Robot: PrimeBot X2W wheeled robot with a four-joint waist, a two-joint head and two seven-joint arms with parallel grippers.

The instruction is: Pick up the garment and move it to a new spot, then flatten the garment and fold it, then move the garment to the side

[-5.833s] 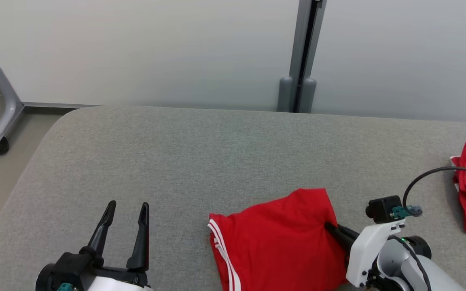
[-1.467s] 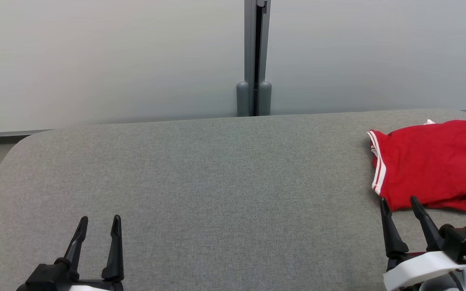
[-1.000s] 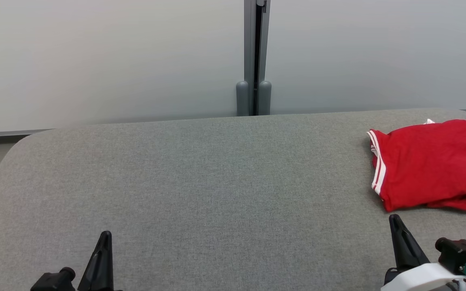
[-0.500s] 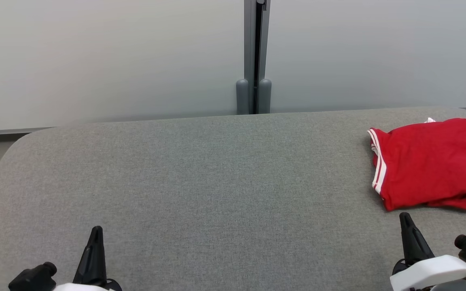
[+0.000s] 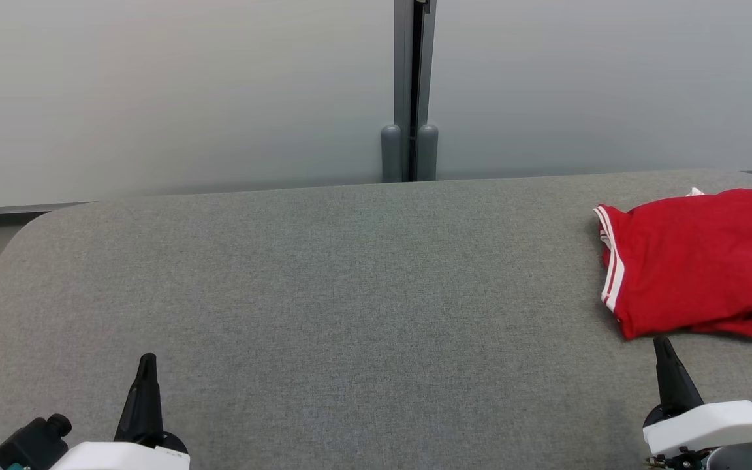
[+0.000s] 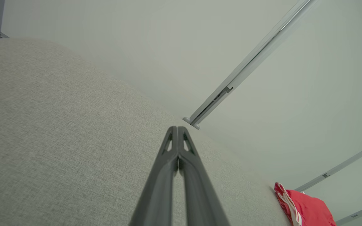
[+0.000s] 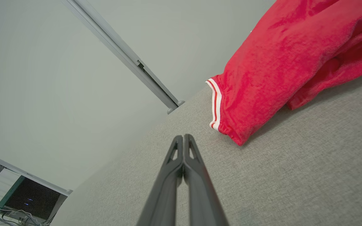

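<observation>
Grey padded table (image 5: 350,294) bears the folded red garment (image 5: 696,261), white-striped trim; left gripper (image 5: 147,360) and right gripper (image 5: 662,344) pinched together.

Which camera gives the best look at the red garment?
The head view: the red garment lies folded at the right end of the table, nearly whole, just clipped by the picture's edge. The right wrist view shows its striped hem and folds up close but cropped; the left wrist view catches a small far corner.

This looks like a lab or test room, not a home. A grey fabric-covered work table (image 5: 324,294) with rounded corners stands against plain pale partition panels (image 5: 154,91) joined by a grey metal post (image 5: 408,85). Loose cables (image 7: 16,215) lie below a dark screen (image 7: 33,198).
</observation>
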